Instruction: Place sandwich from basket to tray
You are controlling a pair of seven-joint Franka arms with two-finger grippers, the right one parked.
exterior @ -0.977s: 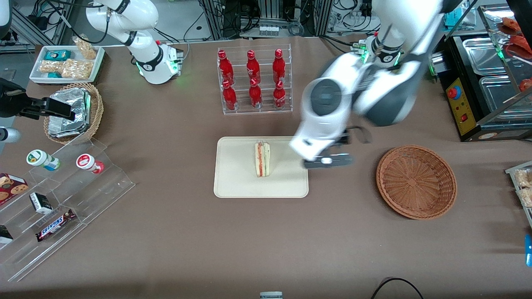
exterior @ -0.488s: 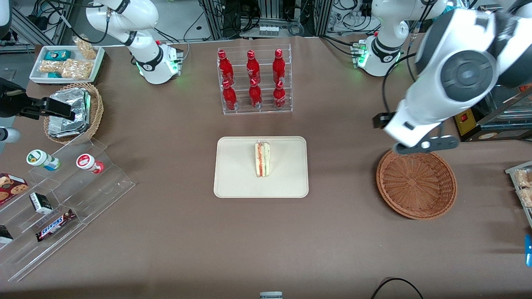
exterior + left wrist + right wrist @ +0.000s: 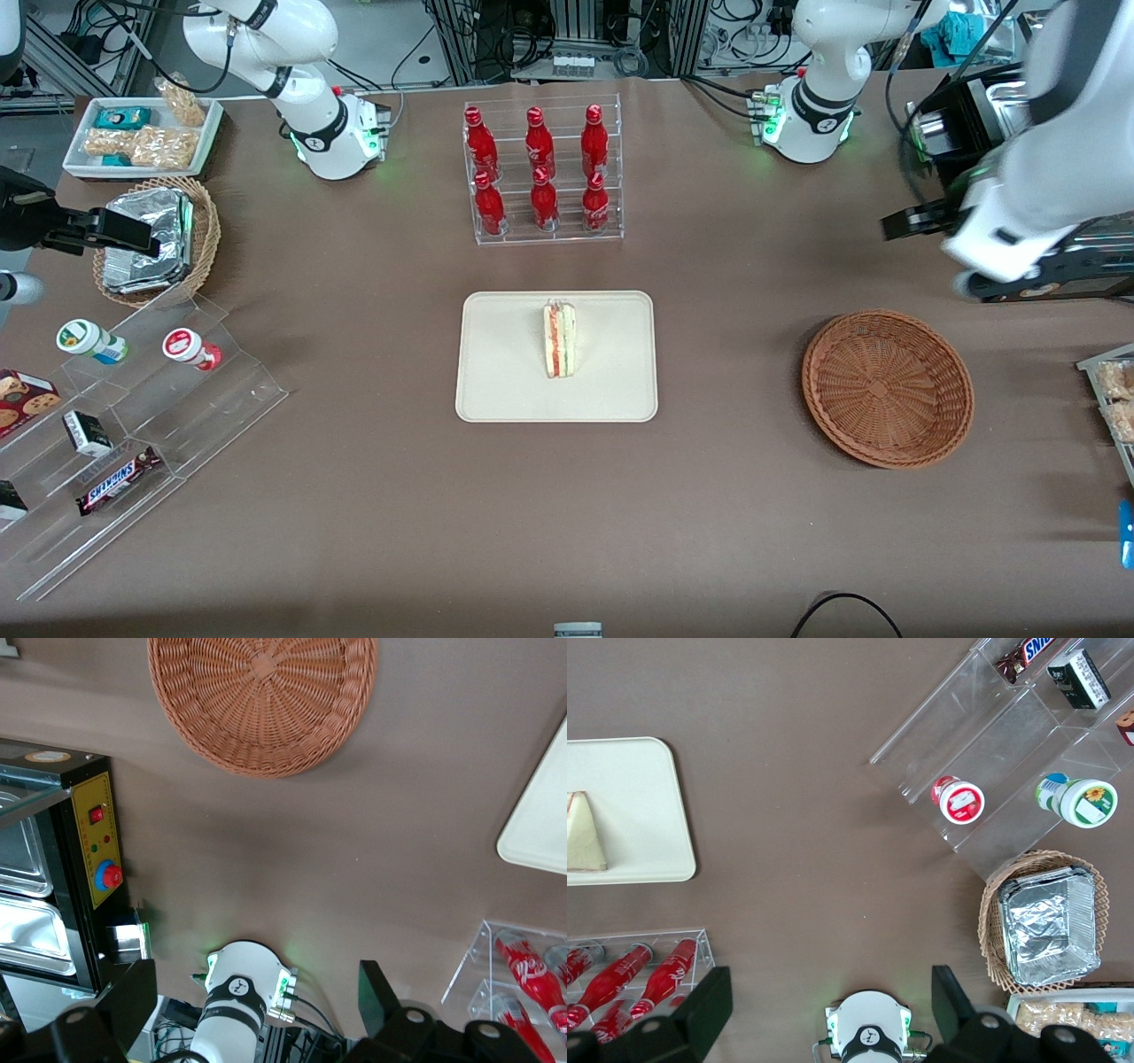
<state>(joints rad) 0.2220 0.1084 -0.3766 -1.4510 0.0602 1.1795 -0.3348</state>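
Note:
The sandwich [image 3: 559,339], a pale bread wedge with red filling at its edge, stands on the middle of the cream tray [image 3: 505,377]; the right wrist view also shows the sandwich [image 3: 585,833] on the tray [image 3: 642,815]. The reddish-brown basket [image 3: 888,387] lies empty toward the working arm's end of the table. My left gripper [image 3: 1036,282] hangs high above the table, farther from the front camera than the basket, beside the black appliance. In the left wrist view the gripper [image 3: 252,1010] is open with nothing between its fingers, and the basket [image 3: 262,700] and a tray corner [image 3: 542,828] show below.
A clear rack of red bottles [image 3: 541,173] stands farther from the front camera than the tray. A black appliance with a red button [image 3: 89,868] sits at the working arm's end. A tan basket of foil packets [image 3: 155,239], a snack tray [image 3: 142,133] and a clear stepped display [image 3: 133,416] occupy the parked arm's end.
My left arm has swung away from the tray's edge and risen toward the working arm's end. The sandwich has stayed on the tray.

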